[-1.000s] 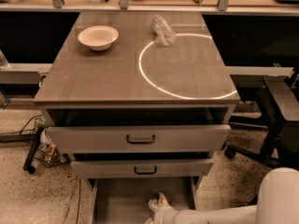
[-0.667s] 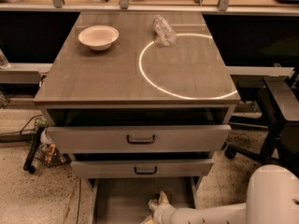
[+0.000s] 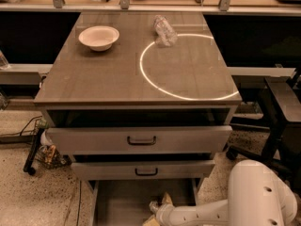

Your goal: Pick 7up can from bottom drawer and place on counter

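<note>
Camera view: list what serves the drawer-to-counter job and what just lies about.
Job: bottom drawer; counter; gripper, low inside that drawer. The can itself cannot be made out.
Lying about: white bowl and clear plastic bottle, both on the counter; two upper drawers.

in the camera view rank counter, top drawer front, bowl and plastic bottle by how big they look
1. counter
2. top drawer front
3. bowl
4. plastic bottle
The gripper is down in the bottom drawer.

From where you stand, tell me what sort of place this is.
Probably a lab or workshop: a light ring on the counter, loose cables on speckled floor. The pincer is down at the bottom drawer.
</note>
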Tool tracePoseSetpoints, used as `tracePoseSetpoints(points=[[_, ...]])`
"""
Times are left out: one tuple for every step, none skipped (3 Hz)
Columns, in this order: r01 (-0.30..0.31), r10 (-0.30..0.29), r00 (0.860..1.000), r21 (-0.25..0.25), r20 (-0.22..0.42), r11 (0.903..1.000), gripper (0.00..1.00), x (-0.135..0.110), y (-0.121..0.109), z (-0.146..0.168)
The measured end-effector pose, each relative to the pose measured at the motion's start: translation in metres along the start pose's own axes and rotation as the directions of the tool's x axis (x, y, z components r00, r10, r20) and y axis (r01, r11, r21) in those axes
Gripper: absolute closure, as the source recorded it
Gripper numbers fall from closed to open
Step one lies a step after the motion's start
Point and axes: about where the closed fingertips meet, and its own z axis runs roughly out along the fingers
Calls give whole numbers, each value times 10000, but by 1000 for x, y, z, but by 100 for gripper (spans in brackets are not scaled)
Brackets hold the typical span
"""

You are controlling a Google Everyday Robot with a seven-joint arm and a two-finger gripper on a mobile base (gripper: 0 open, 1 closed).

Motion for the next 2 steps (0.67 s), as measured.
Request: tracePoseSetpoints(points=[[-64,71,9990,148,-443,9999,16,17,-10,10],[-77,93,9980,263,-618,9996,39,25,-17,12]])
